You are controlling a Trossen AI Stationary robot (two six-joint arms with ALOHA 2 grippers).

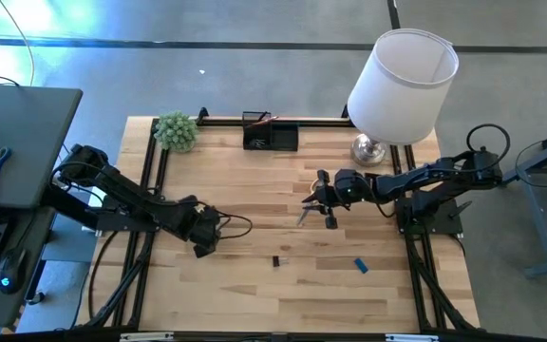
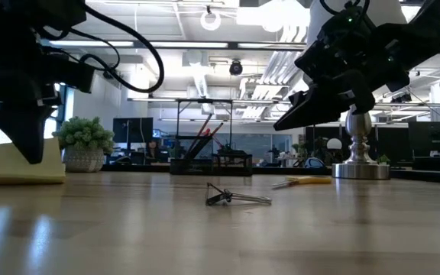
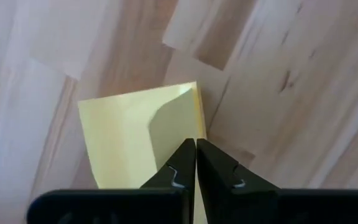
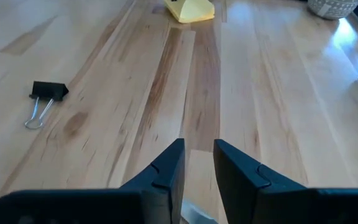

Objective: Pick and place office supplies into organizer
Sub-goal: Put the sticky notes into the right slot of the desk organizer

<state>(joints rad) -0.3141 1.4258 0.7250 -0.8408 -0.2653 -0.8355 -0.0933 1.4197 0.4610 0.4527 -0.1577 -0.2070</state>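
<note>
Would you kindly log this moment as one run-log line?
left claw: shut, at sticky-note pad | right claw: open, above table near scissors | binder clip: loose | organizer: far edge

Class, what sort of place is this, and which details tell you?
Probably a robotics lab in an open-plan office: two arms fixed to a framed wooden table, a side desk with keyboard and mouse, and monitors under an exposed industrial ceiling.

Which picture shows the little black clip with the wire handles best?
The right wrist view: the black binder clip lies in the open on the table, body and wire handles plain. The low view shows the clip side-on, as a thin outline. The high view shows only a dark speck. The left wrist view misses it.
</note>
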